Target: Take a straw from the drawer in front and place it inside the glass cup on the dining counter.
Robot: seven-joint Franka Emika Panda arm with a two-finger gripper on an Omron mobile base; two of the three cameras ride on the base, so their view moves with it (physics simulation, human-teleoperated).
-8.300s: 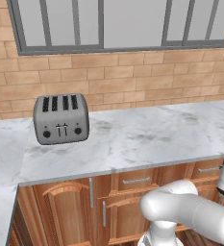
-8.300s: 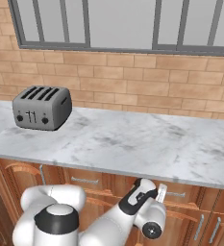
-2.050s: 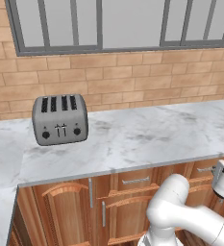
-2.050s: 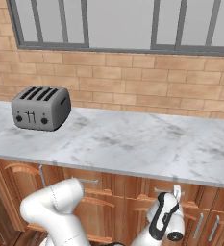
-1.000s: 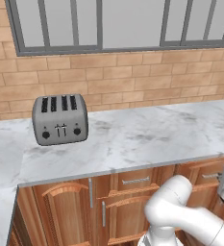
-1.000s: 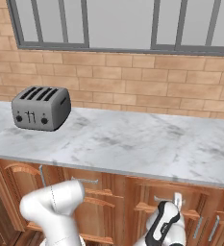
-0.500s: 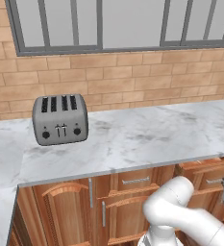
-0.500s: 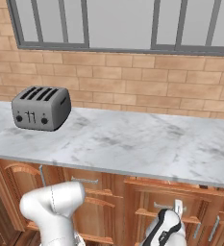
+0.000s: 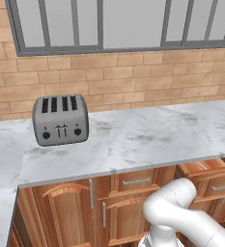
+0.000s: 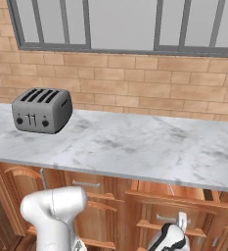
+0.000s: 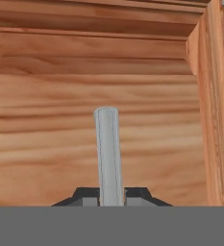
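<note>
Gripper point(image 11: 108, 196) clamped narrow on the silver bar handle point(image 11: 108, 153) of the drawer point(image 10: 176, 208), pulled partly out under the marble worktop point(image 10: 135, 147). Farther left on top, toaster point(image 9: 60, 119) against brick wall point(image 10: 135, 88).

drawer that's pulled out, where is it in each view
Left base view: the drawer sits at the right edge.
Right base view: lower right.
Hand view: its front panel lies behind the handle, with the claw shut on that handle.
Shared landmark: the toaster, left of it in both base views.
</note>
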